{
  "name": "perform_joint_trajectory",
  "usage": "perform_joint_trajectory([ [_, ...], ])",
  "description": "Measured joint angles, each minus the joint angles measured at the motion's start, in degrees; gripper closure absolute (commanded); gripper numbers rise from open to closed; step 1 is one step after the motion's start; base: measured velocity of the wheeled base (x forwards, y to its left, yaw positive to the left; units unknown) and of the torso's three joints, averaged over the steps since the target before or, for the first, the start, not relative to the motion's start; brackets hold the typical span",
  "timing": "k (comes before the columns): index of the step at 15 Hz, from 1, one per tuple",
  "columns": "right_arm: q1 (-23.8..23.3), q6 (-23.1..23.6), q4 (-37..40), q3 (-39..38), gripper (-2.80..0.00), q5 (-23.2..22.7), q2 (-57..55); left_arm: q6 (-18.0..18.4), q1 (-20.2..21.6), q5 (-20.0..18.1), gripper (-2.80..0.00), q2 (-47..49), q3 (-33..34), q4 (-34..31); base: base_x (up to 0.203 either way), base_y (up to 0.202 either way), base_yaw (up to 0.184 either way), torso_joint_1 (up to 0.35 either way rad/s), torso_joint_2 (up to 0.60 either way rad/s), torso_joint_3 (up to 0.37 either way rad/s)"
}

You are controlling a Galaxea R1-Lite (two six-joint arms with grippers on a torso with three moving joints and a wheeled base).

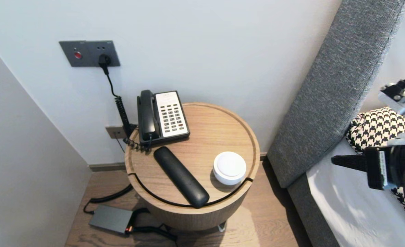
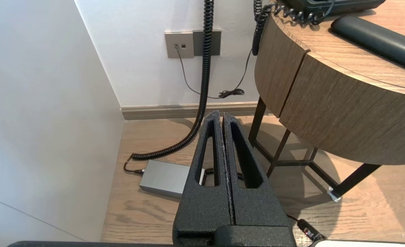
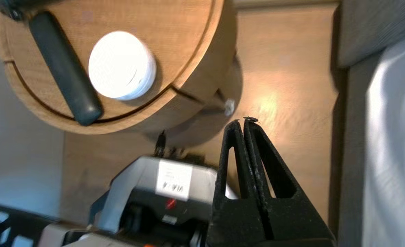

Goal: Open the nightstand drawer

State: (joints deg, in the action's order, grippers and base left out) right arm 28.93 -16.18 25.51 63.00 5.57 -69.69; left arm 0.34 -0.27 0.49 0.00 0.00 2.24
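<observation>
Approach is the step I judge to be in hand, with nothing gripped. My right claw (image 1: 333, 160) hangs tilted well down over the bed (image 1: 346, 212), well apart from the counter (image 1: 206, 137). Its tips point toward the counter, and the fingers are pressed together and empty.

The nearest thing on the counter is the white puck (image 1: 229, 167). It sits flat by the rim on the bed side, with the remote (image 1: 181, 181) lying slantwise just beside it but apart from it. The phone (image 1: 162, 116) stands at the back against the wall. In the right wrist view the puck (image 3: 122, 64) lies far beyond my tips (image 3: 244, 120), with bare floor under them.

A grasp from here would, I think, call for three things: crossing the gap between bed and counter, tipping the wrist further down to come over the raised rim, and spreading the fingers wide enough for the puck's round body without nudging the remote.

My left claw (image 2: 222, 115) is held still in front of the counter, higher than its top. It is closed on nothing, with the power brick (image 2: 164, 178) on the floor below it.
</observation>
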Motion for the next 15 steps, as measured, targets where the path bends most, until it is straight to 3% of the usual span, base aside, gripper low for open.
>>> perform_joint_trajectory([
  [7, 7.0, -6.8, 0.0, 5.7, 0.0, -0.1, -15.5, 0.0, 0.0, 0.0, 0.0, 0.0, 0.0, 0.0, 0.0, 0.0, 0.0, 0.0, 0.0, 0.0],
  [15, 8.8, -9.6, -7.5, 5.6, 0.0, -0.1, -25.4, 0.0, 0.0, 0.0, 0.0, 0.0, 0.0, 0.0, 0.0, 0.0, 0.0, 0.0, 0.0, 0.0],
])
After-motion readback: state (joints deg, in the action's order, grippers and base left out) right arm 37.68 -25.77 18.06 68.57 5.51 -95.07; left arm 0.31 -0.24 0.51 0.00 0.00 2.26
